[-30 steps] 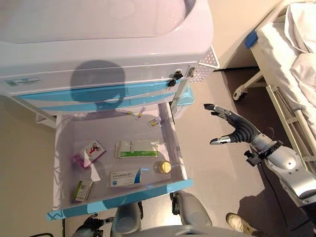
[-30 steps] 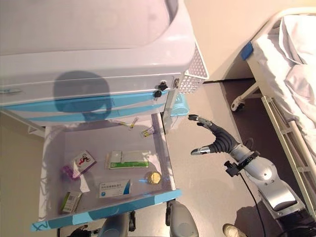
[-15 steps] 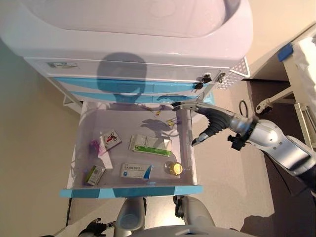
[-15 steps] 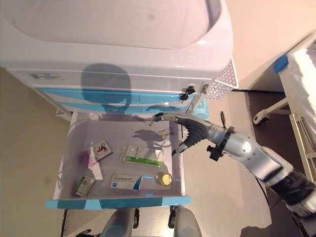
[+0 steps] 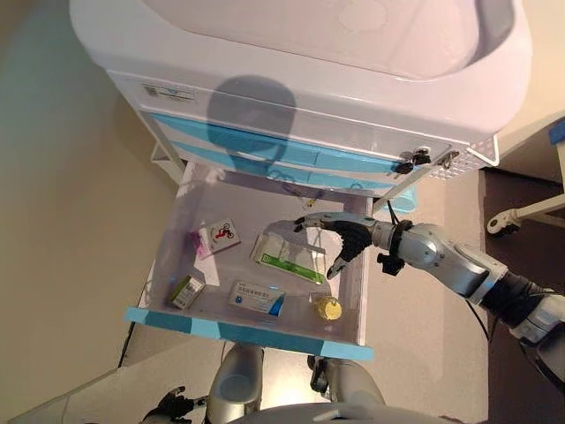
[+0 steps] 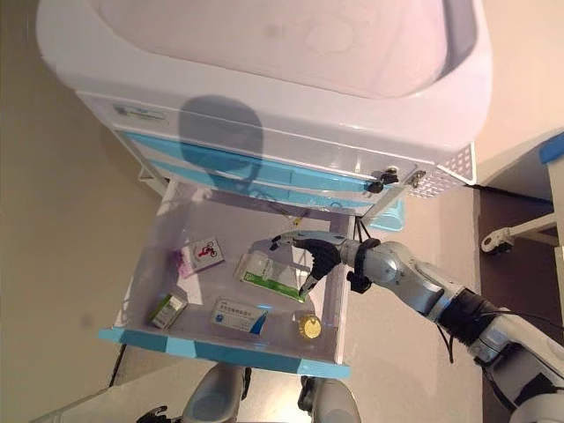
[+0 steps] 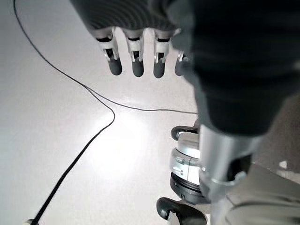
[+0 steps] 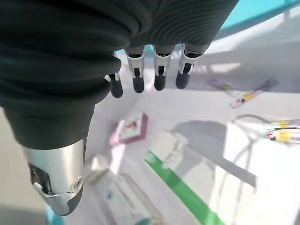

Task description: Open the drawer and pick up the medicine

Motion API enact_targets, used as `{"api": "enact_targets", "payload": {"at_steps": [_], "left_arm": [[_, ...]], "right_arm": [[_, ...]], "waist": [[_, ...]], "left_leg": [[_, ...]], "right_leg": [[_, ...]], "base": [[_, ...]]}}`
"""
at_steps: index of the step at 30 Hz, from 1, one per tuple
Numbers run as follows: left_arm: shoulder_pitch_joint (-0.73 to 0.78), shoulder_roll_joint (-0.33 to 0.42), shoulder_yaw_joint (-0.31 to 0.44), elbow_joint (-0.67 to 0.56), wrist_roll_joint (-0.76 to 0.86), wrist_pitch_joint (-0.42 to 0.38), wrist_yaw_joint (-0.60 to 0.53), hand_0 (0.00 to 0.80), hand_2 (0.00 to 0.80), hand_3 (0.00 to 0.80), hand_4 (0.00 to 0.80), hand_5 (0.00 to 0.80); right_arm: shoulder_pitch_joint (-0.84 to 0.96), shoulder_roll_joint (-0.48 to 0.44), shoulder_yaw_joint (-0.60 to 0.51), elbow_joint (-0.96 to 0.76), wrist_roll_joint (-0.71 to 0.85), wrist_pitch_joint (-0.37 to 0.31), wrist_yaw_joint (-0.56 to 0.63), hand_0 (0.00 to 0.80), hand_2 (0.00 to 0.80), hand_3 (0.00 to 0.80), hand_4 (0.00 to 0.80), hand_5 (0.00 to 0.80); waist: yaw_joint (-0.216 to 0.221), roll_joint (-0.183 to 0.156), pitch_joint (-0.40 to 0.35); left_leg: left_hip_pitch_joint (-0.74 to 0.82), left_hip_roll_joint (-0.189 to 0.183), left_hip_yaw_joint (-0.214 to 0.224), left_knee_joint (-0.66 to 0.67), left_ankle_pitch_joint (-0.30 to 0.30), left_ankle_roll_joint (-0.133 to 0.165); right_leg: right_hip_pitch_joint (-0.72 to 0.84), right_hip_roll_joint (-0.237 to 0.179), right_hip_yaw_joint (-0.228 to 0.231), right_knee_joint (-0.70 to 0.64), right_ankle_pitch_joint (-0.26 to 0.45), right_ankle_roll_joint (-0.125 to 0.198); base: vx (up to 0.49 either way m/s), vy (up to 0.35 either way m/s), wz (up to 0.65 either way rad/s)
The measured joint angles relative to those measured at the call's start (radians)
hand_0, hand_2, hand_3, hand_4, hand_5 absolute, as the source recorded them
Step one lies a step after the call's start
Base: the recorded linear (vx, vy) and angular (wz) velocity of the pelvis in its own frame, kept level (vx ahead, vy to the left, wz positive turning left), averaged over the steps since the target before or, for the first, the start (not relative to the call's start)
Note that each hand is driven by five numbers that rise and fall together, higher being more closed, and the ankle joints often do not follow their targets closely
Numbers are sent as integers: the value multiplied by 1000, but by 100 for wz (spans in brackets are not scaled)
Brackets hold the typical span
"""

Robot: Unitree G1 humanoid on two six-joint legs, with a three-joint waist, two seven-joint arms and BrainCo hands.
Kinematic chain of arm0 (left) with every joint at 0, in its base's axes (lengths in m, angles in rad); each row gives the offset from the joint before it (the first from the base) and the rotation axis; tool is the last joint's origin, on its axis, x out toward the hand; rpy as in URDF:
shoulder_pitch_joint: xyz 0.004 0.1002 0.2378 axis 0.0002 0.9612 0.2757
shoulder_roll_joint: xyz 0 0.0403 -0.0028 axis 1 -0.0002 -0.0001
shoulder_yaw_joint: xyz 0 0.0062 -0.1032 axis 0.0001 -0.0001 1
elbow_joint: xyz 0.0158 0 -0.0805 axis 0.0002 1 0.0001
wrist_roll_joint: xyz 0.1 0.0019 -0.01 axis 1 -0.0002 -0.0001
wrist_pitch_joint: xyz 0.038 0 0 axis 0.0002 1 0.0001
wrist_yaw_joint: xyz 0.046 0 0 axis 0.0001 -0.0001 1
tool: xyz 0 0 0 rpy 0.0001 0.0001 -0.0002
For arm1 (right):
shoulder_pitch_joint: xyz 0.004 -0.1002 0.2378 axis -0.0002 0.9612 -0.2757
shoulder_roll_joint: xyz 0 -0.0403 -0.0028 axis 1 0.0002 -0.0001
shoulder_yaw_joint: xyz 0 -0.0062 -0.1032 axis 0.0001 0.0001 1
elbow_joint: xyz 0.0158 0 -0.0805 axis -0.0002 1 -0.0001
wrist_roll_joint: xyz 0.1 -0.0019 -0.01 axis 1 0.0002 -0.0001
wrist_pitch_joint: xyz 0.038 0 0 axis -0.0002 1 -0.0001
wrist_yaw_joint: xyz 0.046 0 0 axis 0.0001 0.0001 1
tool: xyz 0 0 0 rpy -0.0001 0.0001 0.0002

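Note:
The cart's lower drawer [image 5: 247, 330] stands pulled out, with a blue front edge. In it lie a green-and-white box [image 5: 287, 257], a blue-and-white box [image 5: 258, 299], a small green box [image 5: 186, 291], a pink-and-white box [image 5: 216, 237] and a small bottle with a yellow cap [image 5: 329, 308]. My right hand [image 5: 342, 238] is open and empty, its fingers spread just above the right end of the green-and-white box. In the right wrist view its fingers [image 8: 159, 75] hang over that box [image 8: 180, 185] and the pink one [image 8: 130, 128]. My left hand [image 7: 136, 56] is open, low over the floor.
The white cart top [image 5: 309, 53] and two shut blue drawers [image 5: 265, 152] overhang the back of the open drawer. Small vials lie at the drawer's back. A bed leg with a castor [image 5: 506, 221] stands to the right.
The camera has shifted. My right hand has moved left from beside the drawer's right wall to inside the drawer, over the green-and-white box. The things in the drawer have not moved.

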Motion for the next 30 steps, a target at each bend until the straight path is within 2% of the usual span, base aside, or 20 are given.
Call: {"api": "enact_targets", "payload": {"at_steps": [3,7,14,19,20,25,30], "left_arm": [[-4,0,0,-4,0,0,-2,0,0,0,0,0],[-11,0,0,-7,0,2,-2,0,0,0,0,0],[-16,0,-1,-7,-2,10,-1,0,0,0,0,0],[-24,-1,-2,-7,-2,13,-1,0,0,0,0,0],[-25,-1,-2,-7,-2,13,-1,0,0,0,0,0],[-31,-4,-3,-7,-3,14,0,0,0,0,0,0],[-32,-11,-4,-7,-4,14,2,0,0,0,0,0]], "right_arm": [[-22,2,32,20,-63,0,14,0,0,0,0,0],[-20,54,50,96,-132,-1,23,0,0,0,0,0],[57,113,45,141,-179,0,42,0,0,0,0,0],[101,133,26,188,-204,8,43,0,0,0,0,0],[103,134,27,191,-206,9,44,0,0,0,0,0],[138,150,18,240,-233,13,33,0,0,0,0,0],[155,166,4,286,-284,20,2,0,0,0,0,0]], "waist": [[-2,1,0],[-4,7,4],[-17,22,13],[-34,27,14],[-29,29,14],[-58,43,12],[-61,57,6]], "left_leg": [[3,-1,-5,0,1,-1],[3,-2,-17,-2,4,-4],[5,-1,-17,-3,7,-5],[32,7,7,-21,8,-3],[35,7,8,-22,9,-2],[35,8,9,-22,11,0],[38,10,15,-22,10,0]], "right_leg": [[6,0,-3,-1,0,0],[8,0,-7,0,-1,1],[8,0,-8,4,-2,0],[15,-1,12,4,-2,-1],[17,-1,13,5,-2,0],[16,0,16,5,-1,-1],[15,1,22,6,-1,-2]], "base": [[-5,-17,5],[-1,-8,4],[2,-1,1],[2,5,-10],[5,4,-9],[1,0,-1],[1,1,-3]]}}
